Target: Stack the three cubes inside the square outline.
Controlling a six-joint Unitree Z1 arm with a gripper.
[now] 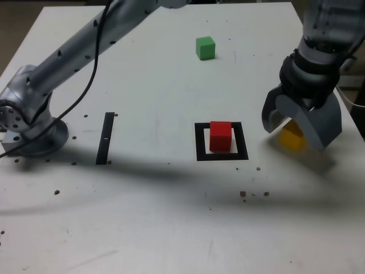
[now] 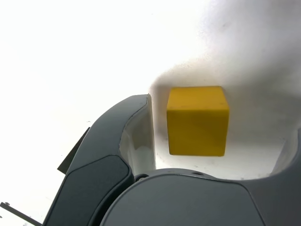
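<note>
The hand (image 1: 293, 127) hangs wide open around the yellow cube (image 1: 292, 137), gripping nothing, at three o'clock from the red cube (image 1: 220, 136) in the square outline (image 1: 199, 142). An off-centre closure could nudge the cube aside.

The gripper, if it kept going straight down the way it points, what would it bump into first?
Most likely the table: the open gripper points down with the yellow cube between its jaws, on the table. How much gap remains is hard to judge.

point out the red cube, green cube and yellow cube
red cube (image 1: 220, 136), exterior view, front face
green cube (image 1: 205, 48), exterior view, front face
yellow cube (image 2: 197, 121), wrist view, facing side
</note>
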